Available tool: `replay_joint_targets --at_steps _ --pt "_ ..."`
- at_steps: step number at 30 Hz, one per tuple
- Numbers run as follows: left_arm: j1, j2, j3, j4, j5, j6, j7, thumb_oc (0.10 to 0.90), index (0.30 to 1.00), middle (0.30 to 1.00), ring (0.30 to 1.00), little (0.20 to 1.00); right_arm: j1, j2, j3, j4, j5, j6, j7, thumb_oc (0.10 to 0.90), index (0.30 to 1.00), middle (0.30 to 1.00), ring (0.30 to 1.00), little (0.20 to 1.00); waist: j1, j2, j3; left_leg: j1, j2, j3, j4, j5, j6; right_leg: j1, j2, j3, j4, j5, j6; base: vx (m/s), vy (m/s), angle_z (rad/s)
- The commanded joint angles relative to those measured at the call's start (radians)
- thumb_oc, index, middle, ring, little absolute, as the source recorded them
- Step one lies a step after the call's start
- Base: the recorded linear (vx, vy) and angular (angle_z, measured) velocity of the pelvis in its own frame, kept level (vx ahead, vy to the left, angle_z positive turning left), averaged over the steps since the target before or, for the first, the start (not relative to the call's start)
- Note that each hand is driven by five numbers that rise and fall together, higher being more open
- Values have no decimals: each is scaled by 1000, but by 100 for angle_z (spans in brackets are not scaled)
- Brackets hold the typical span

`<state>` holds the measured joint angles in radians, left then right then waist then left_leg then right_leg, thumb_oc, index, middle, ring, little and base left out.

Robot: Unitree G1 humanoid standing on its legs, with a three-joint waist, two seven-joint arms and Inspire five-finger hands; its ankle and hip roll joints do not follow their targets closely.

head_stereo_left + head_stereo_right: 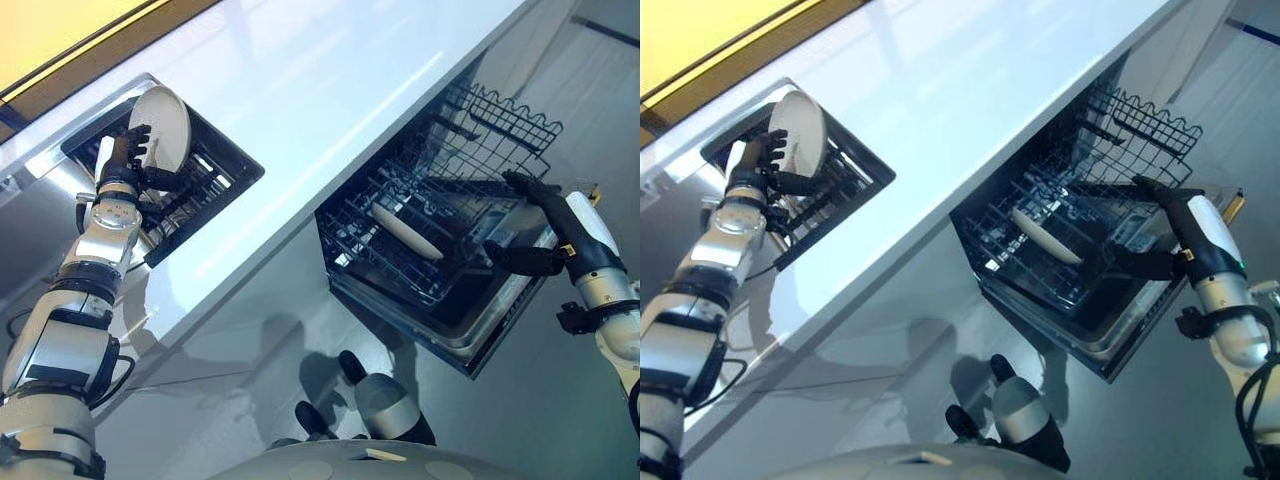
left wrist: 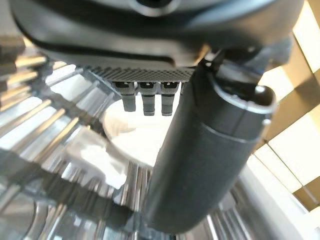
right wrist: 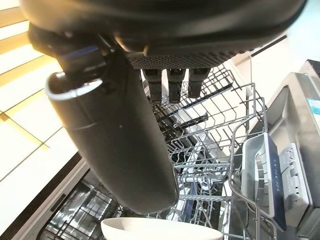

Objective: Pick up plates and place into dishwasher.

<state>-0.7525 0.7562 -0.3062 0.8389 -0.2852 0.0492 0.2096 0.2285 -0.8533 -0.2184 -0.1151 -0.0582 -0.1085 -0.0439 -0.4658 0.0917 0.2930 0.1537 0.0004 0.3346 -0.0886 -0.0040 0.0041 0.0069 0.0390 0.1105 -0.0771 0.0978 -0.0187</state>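
White plate (image 1: 160, 127) is being pinched by the left hand (image 1: 128, 158) in the rack (image 1: 205, 170), seemingly loosely, risking a slip; right hand (image 1: 540, 225) is hovering spread.

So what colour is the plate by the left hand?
White; the plate by the left hand shows best in the left eye view.

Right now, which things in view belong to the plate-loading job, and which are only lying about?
Belonging to the job:
- round white plate in the black dish rack, by the left hand
- white plate lying in the dishwasher's wire rack
- right hand, open over that rack

Only lying about:
- white countertop
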Motion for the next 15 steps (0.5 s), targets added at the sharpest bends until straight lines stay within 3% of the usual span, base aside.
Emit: replay_joint_targets --at_steps 1,15 --pt "-148 93 10 5 -17 -38 52 800 900 900 900 900 -85 -76 -51 -40 20 -63 -76 800 900 900 900 900 18 -18 -71 -46 -20 25 85 -78 11 -68 -18 -51 157 -122 134 16 -32 -1" --pt "-158 56 -13 -33 -36 -42 154 800 900 900 900 900 -141 -94 -16 -19 28 -29 -107 800 900 900 900 900 6 -36 32 -108 -15 24 113 -100 11 -129 -29 -54 178 -145 139 -7 5 -3"
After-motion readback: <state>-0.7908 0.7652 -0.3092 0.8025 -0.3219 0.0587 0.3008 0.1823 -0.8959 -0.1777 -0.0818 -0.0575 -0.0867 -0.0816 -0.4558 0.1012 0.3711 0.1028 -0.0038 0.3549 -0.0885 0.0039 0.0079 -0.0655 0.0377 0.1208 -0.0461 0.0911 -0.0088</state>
